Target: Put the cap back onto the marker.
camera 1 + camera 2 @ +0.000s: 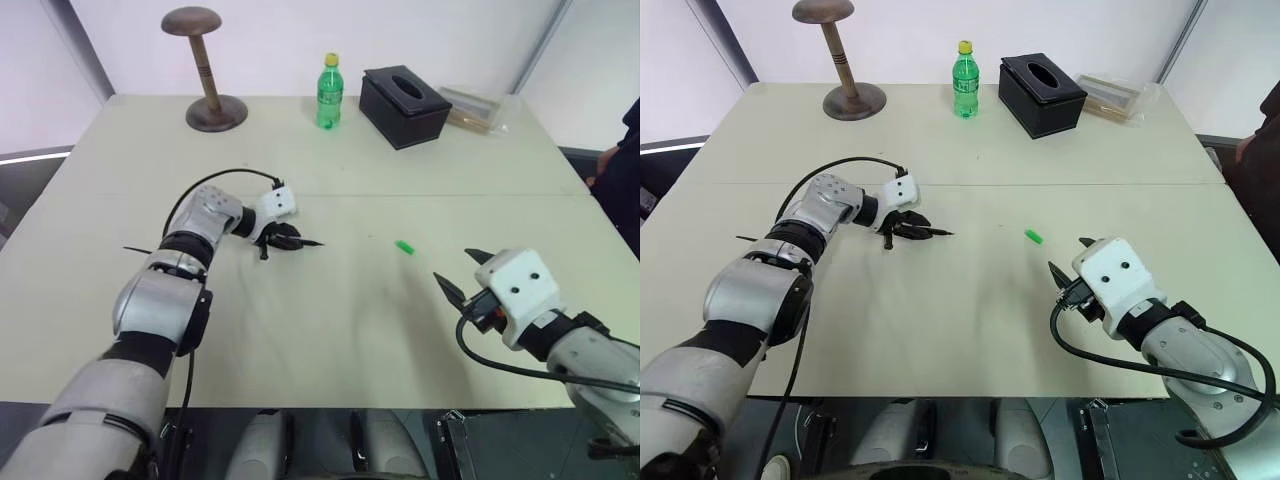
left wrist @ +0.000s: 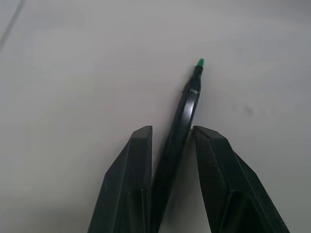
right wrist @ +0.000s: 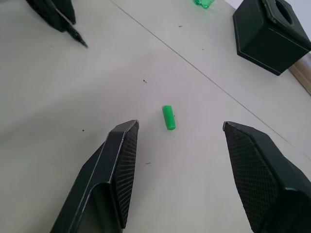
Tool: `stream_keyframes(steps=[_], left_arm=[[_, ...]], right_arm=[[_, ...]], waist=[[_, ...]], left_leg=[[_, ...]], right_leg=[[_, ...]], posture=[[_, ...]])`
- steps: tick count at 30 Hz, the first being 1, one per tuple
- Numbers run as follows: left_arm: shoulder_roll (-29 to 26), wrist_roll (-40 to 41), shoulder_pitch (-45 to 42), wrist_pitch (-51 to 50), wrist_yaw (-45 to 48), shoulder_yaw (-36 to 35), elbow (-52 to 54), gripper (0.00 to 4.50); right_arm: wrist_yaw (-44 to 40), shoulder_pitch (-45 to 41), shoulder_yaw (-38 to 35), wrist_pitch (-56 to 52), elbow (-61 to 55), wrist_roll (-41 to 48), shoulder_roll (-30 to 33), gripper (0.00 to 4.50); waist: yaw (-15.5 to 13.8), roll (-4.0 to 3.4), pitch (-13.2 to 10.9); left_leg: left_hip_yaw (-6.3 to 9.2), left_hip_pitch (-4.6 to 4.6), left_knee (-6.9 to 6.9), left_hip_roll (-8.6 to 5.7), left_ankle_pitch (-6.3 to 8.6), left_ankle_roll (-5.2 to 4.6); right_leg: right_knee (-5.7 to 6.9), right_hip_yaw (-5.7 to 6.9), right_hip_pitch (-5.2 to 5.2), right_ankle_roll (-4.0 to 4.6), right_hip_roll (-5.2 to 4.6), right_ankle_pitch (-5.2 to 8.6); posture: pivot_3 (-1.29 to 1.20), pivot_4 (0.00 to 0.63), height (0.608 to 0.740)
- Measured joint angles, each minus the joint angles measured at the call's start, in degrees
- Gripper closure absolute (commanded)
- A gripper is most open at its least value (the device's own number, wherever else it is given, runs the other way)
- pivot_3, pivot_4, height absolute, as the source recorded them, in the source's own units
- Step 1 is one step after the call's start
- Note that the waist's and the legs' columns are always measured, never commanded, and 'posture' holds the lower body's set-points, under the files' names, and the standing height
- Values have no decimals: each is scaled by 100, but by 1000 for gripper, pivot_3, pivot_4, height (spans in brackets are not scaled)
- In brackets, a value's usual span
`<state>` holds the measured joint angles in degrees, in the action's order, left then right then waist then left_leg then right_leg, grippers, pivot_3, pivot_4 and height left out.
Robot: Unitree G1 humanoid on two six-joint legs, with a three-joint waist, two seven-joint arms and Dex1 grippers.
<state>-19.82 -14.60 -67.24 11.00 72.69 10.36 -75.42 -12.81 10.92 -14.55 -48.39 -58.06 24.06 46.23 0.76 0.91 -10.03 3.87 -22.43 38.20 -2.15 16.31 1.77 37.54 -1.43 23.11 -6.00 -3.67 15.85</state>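
on the table (image 1: 330, 330), seen from the left eye, the left gripper (image 1: 283, 240) sits low over the middle of the top, part open around the marker (image 1: 304, 243), whose pointed end sticks out toward the robot's right. the cap (image 1: 404, 246) lies loose on the bare surface between the two arms, well apart from the marker tip and nearer the right gripper (image 1: 462, 275), which hovers with its jaws spread and nothing between them. the cap is ahead of that claw and a little to its left. the near table edge runs close under the right arm; a green bottle (image 1: 329, 93), a black tissue box (image 1: 404, 104) and a wooden stand (image 1: 208, 70) stay along the far side, well clear.

from the right eye the layout reads the same: open tabletop all round the cap, nothing crowding either approach.

along the left wrist, the two fingers (image 2: 133, 179) stand either side of the marker's black barrel, not yet closed on it, and its green tip points away past them, slightly slanted.

along the right wrist, the cap's long axis runs roughly along the line of reach, not across the gap between the jaws. my judgement: the right arm is the one to fetch it, and turning the wrist may help seat it squarely.
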Motion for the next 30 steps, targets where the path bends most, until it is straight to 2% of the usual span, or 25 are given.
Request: stream_keyframes(steps=[6,10,22,30], left_arm=[[-104,105,165,83,444,0,178,3115],[-124,109,213,242,450,9,240,3115],[-274,-77,311,1632,397,266,249,3115],[-276,-145,260,1732,332,399,241,3115]], right_arm=[[37,-56,115,-2,-6,30,-4,1670],[36,-122,176,-18,-8,50,-7,1670],[27,-183,192,-86,-10,106,-6,1670],[28,-177,193,-86,-10,107,-6,1670]], waist=[[-4,0,0],[-3,0,0],[-5,0,0],[-6,0,2]], left_leg=[[0,0,0,1,0,0],[0,0,0,1,0,0],[0,0,1,1,0,0],[0,2,3,1,0,0]], right_leg=[[0,0,0,0,-1,0],[0,0,0,0,-1,0],[0,0,0,0,0,0],[3,0,-2,0,0,0]], posture=[[0,150,740],[0,150,740],[0,150,740],[0,150,740]])
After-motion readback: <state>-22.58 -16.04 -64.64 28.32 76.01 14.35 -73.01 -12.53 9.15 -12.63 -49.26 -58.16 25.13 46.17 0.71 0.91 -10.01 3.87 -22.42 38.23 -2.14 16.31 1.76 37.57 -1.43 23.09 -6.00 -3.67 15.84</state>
